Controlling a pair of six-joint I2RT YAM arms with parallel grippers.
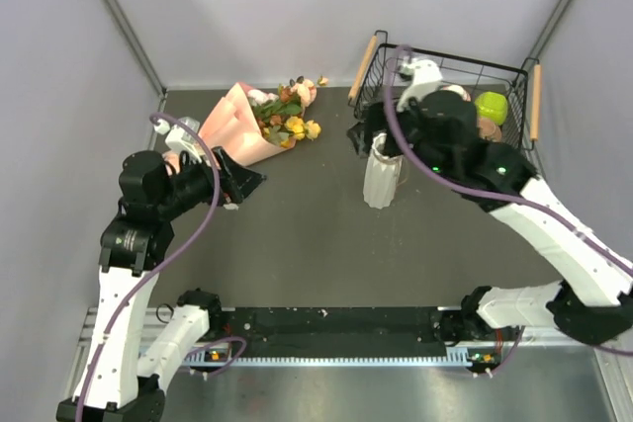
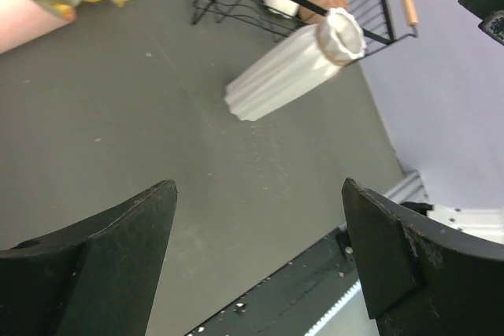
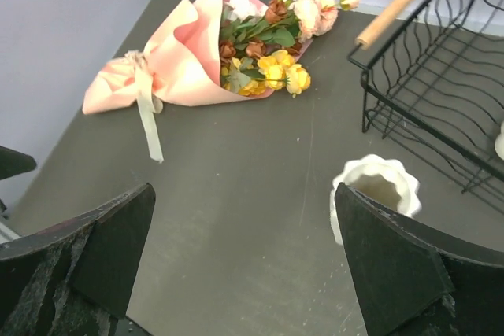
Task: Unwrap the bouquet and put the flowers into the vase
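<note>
The bouquet [image 1: 247,127] lies on the dark table at the back left, its salmon-pink paper [image 3: 185,53] still around the stems and a beige ribbon [image 3: 146,108] tied at the narrow end. The flowers [image 3: 276,41] in yellow, peach and white poke out of the open end. The white ribbed vase [image 1: 380,177] stands upright near the middle, in front of the basket. My left gripper [image 1: 237,183] hovers open just in front of the bouquet's tied end. My right gripper [image 1: 364,135] hangs open above and beside the vase rim [image 3: 378,182]. Nothing sits between either pair of fingers.
A black wire basket [image 1: 450,61] with wooden handles stands at the back right, holding a green ball [image 1: 492,106] and small round items. Grey walls close in on three sides. A black rail [image 1: 336,323] runs along the near edge between the arm bases.
</note>
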